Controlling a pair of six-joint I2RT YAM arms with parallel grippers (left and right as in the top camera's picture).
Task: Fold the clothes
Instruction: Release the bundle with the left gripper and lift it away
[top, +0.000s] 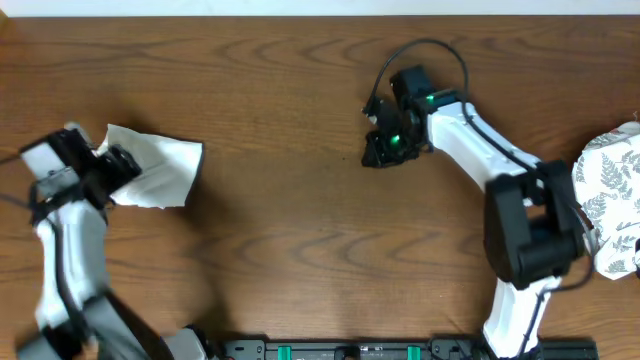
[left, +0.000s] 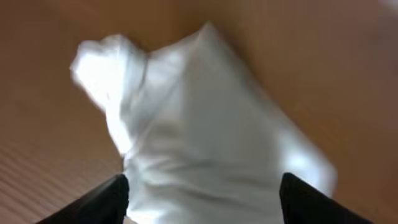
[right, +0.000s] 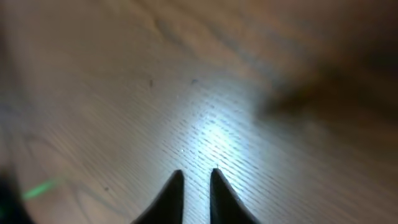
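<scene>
The left gripper (top: 118, 165) stood at the left side of the table (top: 300, 230), its fingers (left: 106, 199) spread wide. The white T-shirt (top: 155, 170) lay in the gap and ran on beyond the tips; the blurred left wrist view did not show whether the pads touched the fabric, and nothing showed them pinching it. The T-shirt sat as a compact, rumpled bundle at the left of the table, reaching right from the gripper, with a pointed corner on its far side and a fairly straight right edge. The right gripper (right: 195, 177) hung over bare wood in the far middle of the table, its fingers (right: 168, 199) parted only by a narrow slit and holding nothing. A broad stretch of bare wood separated the T-shirt's right edge from the right gripper, and the near middle of the table was bare as well. A fern-printed cloth (top: 608, 195) lay bunched at the right edge, just beside the right arm's elbow and well apart from the T-shirt.
</scene>
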